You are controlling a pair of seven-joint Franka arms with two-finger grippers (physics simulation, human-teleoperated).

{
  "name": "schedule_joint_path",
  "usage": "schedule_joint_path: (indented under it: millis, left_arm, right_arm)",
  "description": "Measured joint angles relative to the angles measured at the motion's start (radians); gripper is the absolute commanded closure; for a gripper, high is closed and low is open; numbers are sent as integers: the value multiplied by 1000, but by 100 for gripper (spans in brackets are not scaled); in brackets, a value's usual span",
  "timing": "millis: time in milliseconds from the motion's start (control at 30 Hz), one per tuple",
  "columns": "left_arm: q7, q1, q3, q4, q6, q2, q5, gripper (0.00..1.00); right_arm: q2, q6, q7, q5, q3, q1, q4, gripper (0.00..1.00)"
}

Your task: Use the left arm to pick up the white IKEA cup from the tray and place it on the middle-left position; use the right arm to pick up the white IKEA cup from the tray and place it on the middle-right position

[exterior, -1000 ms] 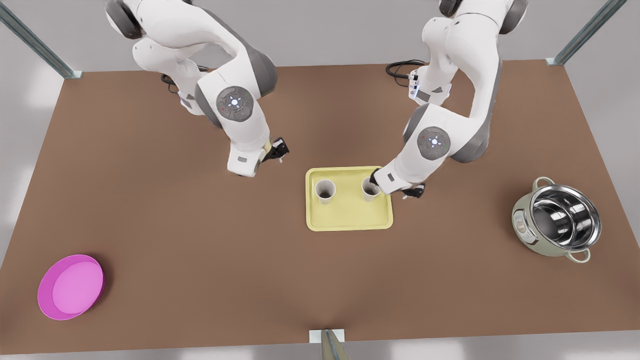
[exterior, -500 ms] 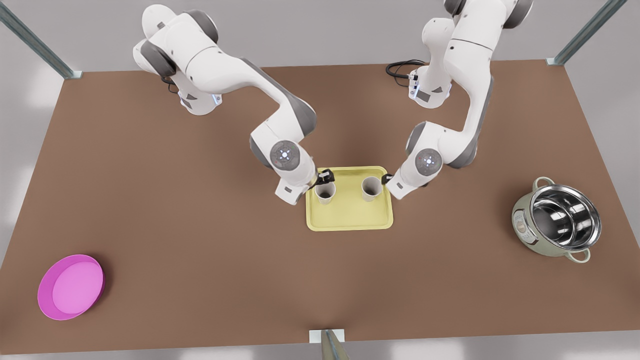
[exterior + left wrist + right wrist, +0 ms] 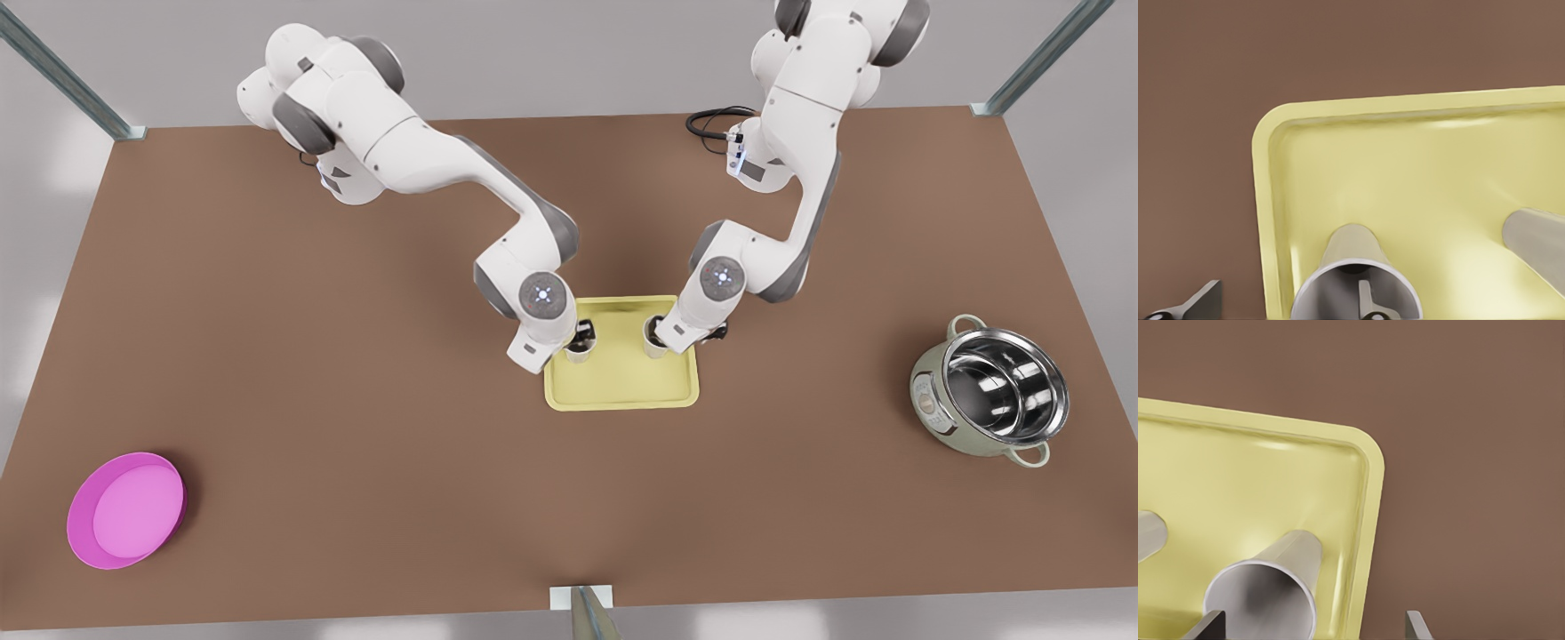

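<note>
We see both cups standing upright, long axis vertical, in the upper half of the pale yellow tray (image 3: 622,387), which lies at the centre of the brown bench (image 3: 356,400) in the front view. Which arm is which follows from the wrist views: the left wrist view has the tray's rim corner beside its cup, so the left end effector (image 3: 582,338) is the one at the cup nearer the front view's left (image 3: 578,352), and the right end effector (image 3: 656,333) is at the cup nearer the front view's right (image 3: 656,347). The relation that matters is that each cup sits directly below its own end effector, rim up. In the left wrist view one finger (image 3: 1366,303) stands inside the cup's mouth (image 3: 1355,287) and the other (image 3: 1201,303) outside the wall, apart, so we judge the left end effector spread and straddling the wall, not yet clenched. In the right wrist view the two fingers (image 3: 1205,628) stand wide apart, one over the cup's mouth and the other outside it, also released. The coming move, as we judge it, is to pinch and lift straight up. The middle-left and middle-right spots are bare bench to either side of the tray.
</note>
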Motion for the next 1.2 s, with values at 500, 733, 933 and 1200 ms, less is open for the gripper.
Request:
schedule_joint_path:
  millis: [500,733,933,1200]
  left_arm:
    - [-65,0,-13,23,20,51,-27,53]
    - [-85,7,-13,45,16,56,-41,84]
    - [-99,177,-1,271,-75,52,-29,84]
    - [43,534,11,408,-30,229,-15,84]
  right_arm:
    - [48,73,38,-12,5,35,-70,0]
    - [47,98,40,-12,7,31,-97,31]
    - [53,125,27,29,35,25,-91,100]
    - [-121,-54,-36,43,145,-275,-57,100]
